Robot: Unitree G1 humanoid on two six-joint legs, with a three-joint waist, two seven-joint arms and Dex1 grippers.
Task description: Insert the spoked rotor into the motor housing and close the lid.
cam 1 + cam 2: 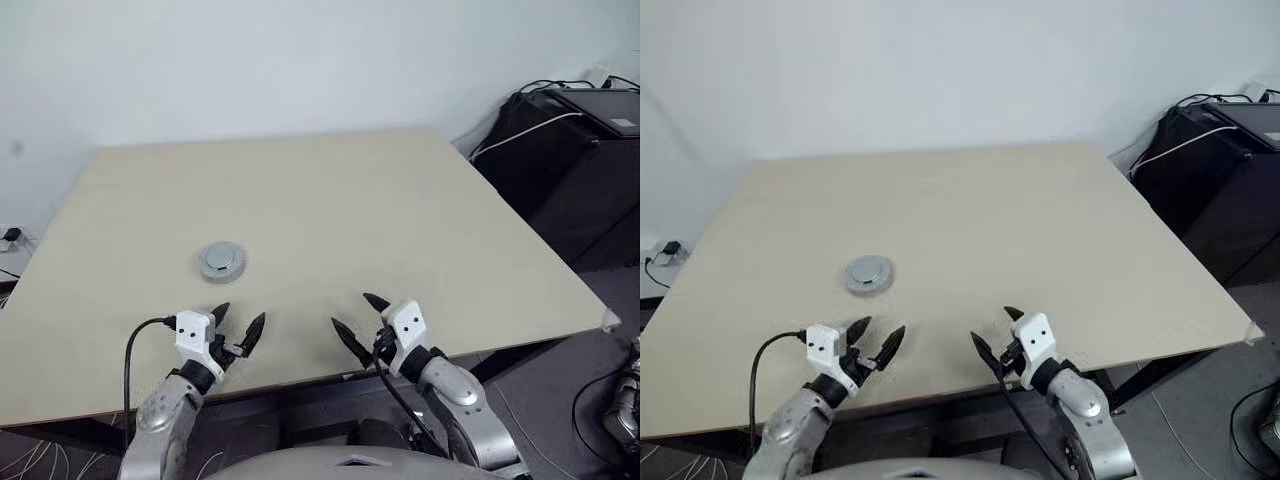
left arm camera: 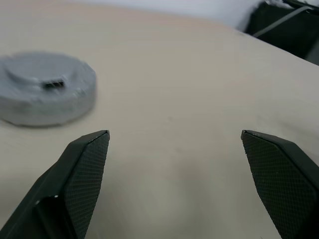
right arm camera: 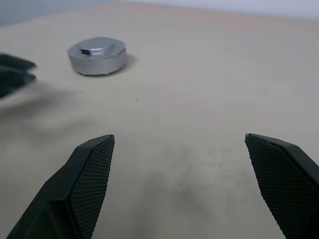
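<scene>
Both sets of jaws are wide open and empty on my end. Left gripper (image 1: pixel 238 327) sits nearer the closed lid (image 1: pixel 221 261), which lies just ahead on the table (image 1: pixel 400 200); right gripper (image 1: pixel 358 320) is further off.

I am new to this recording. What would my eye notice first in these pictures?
A single grey round lid with a raised hub sits on the pale table, toward its left front. Near the front edge, the left gripper and right gripper hover open, holding nothing.
</scene>
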